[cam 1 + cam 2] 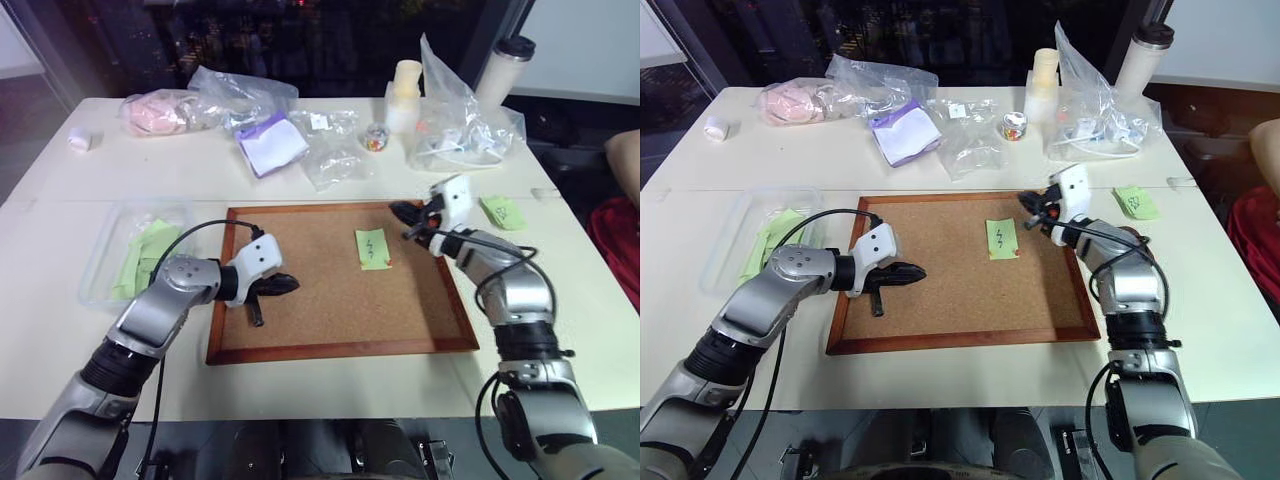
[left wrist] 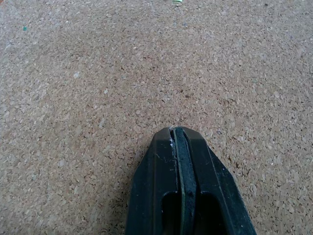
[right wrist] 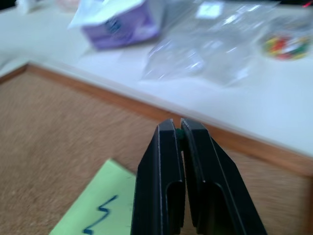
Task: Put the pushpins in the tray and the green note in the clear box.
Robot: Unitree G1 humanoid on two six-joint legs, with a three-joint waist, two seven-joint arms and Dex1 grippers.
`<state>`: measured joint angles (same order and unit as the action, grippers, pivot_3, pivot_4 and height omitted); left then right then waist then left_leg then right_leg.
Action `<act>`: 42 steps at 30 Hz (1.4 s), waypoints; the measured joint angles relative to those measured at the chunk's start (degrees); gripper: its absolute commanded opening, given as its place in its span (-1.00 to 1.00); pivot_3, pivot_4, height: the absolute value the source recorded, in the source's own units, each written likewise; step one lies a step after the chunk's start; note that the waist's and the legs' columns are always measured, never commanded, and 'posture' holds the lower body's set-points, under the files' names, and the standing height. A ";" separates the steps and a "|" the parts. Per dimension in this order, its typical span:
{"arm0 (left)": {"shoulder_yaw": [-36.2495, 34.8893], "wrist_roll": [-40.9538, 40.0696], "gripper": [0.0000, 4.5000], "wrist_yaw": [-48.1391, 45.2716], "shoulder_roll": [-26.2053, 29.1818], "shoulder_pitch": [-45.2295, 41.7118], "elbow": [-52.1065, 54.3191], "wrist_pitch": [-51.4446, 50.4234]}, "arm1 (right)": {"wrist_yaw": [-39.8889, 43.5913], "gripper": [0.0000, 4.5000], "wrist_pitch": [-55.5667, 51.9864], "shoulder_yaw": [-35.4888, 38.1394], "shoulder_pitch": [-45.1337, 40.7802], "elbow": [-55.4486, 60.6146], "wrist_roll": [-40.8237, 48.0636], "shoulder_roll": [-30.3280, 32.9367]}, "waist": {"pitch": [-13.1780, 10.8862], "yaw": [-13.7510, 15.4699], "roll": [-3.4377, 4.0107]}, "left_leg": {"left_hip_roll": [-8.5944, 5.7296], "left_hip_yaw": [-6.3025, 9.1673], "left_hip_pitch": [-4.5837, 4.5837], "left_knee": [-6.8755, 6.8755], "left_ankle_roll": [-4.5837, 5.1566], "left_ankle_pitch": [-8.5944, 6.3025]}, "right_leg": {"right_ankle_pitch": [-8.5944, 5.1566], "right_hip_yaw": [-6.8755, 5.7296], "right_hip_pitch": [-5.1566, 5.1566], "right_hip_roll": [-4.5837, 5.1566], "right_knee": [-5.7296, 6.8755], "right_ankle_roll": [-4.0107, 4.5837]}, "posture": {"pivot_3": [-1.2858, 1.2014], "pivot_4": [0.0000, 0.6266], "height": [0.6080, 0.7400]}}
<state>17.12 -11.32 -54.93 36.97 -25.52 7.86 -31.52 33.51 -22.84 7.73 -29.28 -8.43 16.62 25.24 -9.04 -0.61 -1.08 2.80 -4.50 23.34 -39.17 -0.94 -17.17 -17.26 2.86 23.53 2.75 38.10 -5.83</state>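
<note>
The green note with a dark zigzag lies on the corkboard, right of centre. My right gripper hovers above the board's far right corner, just beyond the note. It is shut, and a tiny green bit, apparently a pushpin, shows between its fingertips. My left gripper is shut with nothing in it and rests low over the board's left part. A tiny green fleck shows in the cork. The clear box sits left of the board with green notes in it. The tray is out of view.
Another green note lies on the table right of the board. Along the far edge are clear plastic bags, a purple-and-white pack, a small jar of coloured pins, a pale bottle and a tall cup. A person's arm is at the right edge.
</note>
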 measured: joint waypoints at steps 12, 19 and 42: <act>-0.09 0.73 -1.00 -2.33 -0.14 -0.93 -2.91 2.19 | -7.01 -0.98 -12.06 15.87 26.40 18.88 1.70 8.34 | 0.14 -0.27 0.22 | -0.03 -0.02 -0.26 0.03 0.03 -0.01 | 0.00 0.12 -0.19 -0.09 0.00 0.00 | 0.03 -0.52 0.91; 0.01 0.91 -1.00 -2.91 -1.31 -1.48 -4.47 3.36 | -7.32 -0.71 -8.54 14.93 23.36 12.75 1.41 8.34 | 0.15 0.12 0.24 | -0.07 -0.03 -0.22 0.02 0.03 -0.01 | 0.00 0.09 -0.22 -0.07 -0.05 0.00 | 0.03 -0.52 0.91; -0.11 2.01 -1.00 -3.66 -1.33 -1.44 -4.67 4.32 | -4.79 0.99 -8.47 12.79 22.51 21.14 8.46 7.56 | 0.16 0.02 0.27 | -0.04 0.05 -0.23 0.02 0.03 -0.02 | 0.00 0.08 -0.24 -0.08 -0.04 0.00 | 0.03 -0.52 0.91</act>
<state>17.01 -9.31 -58.59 35.64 -26.96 3.19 -27.19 28.72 -31.30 20.52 -6.77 12.70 25.08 32.80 -8.88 -0.59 -0.81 2.76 -4.45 23.11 -39.15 -0.91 -17.19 -17.26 2.93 23.29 2.66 38.06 -5.84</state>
